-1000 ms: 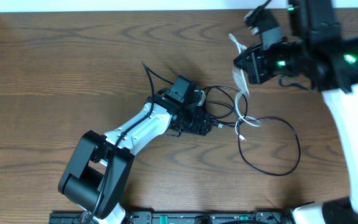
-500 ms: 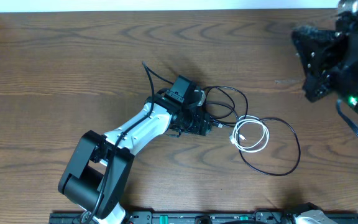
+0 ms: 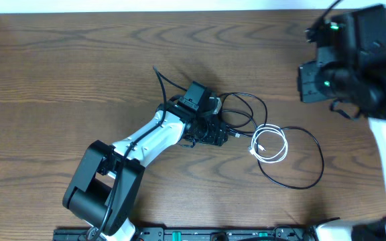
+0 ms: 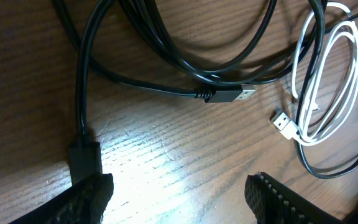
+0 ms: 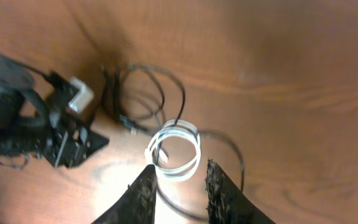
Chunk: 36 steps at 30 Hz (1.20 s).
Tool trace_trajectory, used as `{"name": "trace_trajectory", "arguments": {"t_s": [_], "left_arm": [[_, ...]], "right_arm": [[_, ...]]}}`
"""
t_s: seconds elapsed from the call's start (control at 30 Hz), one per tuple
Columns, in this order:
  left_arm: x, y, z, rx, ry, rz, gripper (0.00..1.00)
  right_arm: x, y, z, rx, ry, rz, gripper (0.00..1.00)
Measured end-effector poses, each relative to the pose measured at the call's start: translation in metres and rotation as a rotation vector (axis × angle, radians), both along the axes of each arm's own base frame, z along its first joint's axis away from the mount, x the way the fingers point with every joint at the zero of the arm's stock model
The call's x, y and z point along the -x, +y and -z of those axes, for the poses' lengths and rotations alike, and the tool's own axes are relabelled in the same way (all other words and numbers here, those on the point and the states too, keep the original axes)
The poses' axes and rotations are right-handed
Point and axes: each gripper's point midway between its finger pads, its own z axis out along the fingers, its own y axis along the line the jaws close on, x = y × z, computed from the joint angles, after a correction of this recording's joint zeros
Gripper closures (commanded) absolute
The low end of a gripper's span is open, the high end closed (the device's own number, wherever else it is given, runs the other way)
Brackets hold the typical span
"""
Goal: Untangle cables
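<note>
On the table [image 3: 59, 60], the long cable [image 3: 317, 164] sprawls in loops near the middle. The left gripper [image 4: 179, 202] sits low over its left-hand loops, with the cable's plug [image 4: 229, 95] just ahead of the fingers. The short cable [image 3: 272, 144] lies coiled to the right of that, overlapping the edge of the widest loop. The right gripper [image 5: 178, 193] hangs well apart, towards the far right corner.

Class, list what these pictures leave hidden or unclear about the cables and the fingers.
- Overhead: the body of the left gripper hides its own fingers and part of the black cable.
- Left wrist: the top edge cuts off the black cable's loops.
- Right wrist: blur hides the plugs of the white cable.
</note>
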Motion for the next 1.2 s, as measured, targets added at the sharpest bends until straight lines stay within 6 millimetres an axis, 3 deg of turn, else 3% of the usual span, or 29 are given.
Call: {"name": "trace_trajectory", "arguments": {"t_s": [0.17, 0.43, 0.53, 0.57, 0.6, 0.63, 0.77, 0.9, 1.03, 1.2], "left_arm": [[0.001, 0.0, 0.0, -0.002, 0.003, 0.0, 0.27], [0.003, 0.002, 0.001, -0.008, 0.014, 0.0, 0.27], [0.003, 0.002, 0.001, -0.008, 0.014, 0.0, 0.27], [0.003, 0.002, 0.001, -0.008, 0.014, 0.0, 0.27], [0.003, 0.002, 0.001, -0.009, 0.014, 0.0, 0.27], [0.003, 0.002, 0.001, -0.008, 0.014, 0.0, 0.27], [0.003, 0.002, 0.001, -0.009, 0.014, 0.0, 0.27], [0.003, 0.002, 0.001, -0.009, 0.015, 0.0, 0.27], [0.003, 0.002, 0.001, -0.009, 0.015, 0.0, 0.27], [0.003, 0.002, 0.001, -0.009, 0.015, 0.0, 0.27]], "right_arm": [[0.003, 0.004, 0.053, 0.016, 0.261, 0.078, 0.73], [-0.002, -0.001, 0.069, -0.064, 0.345, 0.171, 0.72], [-0.002, -0.01, 0.077, -0.092, 0.377, 0.212, 0.65], [-0.003, -0.013, 0.079, -0.102, 0.383, 0.223, 0.59], [-0.004, -0.015, 0.085, -0.117, 0.399, 0.241, 0.24], [-0.003, -0.016, 0.09, -0.126, 0.414, 0.243, 0.01], [-0.004, -0.012, 0.12, -0.183, 0.476, 0.254, 0.01], [-0.001, -0.002, 0.167, -0.274, 0.562, 0.252, 0.01], [0.003, 0.006, 0.207, -0.336, 0.598, 0.246, 0.32], [0.017, 0.002, 0.249, -0.329, 0.646, 0.326, 0.34]]}}
